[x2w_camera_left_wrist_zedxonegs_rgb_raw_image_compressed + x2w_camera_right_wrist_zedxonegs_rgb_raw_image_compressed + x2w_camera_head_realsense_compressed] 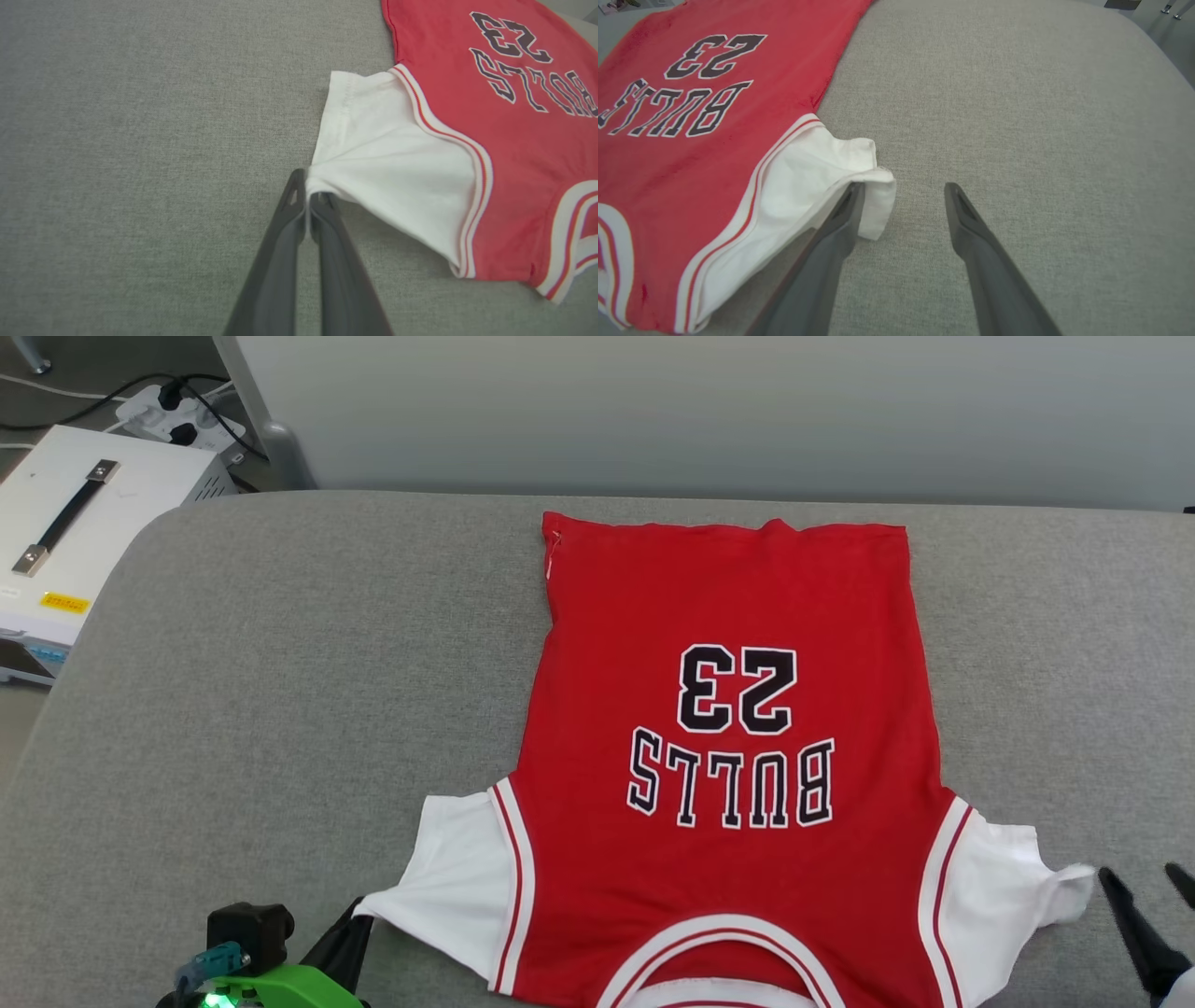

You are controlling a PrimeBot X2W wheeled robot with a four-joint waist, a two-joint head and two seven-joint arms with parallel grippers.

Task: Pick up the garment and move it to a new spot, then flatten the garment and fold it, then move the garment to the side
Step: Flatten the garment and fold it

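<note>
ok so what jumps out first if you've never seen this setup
The red garment lies spread flat on the grey padded surface, with a black 23 and BULLS reading upside down in the head view. The left gripper is pinched shut on the tip of one white sleeve, drawing it to a point. The right gripper stands open at the crumpled end of the other sleeve.

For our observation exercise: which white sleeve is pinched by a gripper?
The left sleeve: the left gripper is shut on its corner; the right sleeve lies loose at the open right gripper.
</note>
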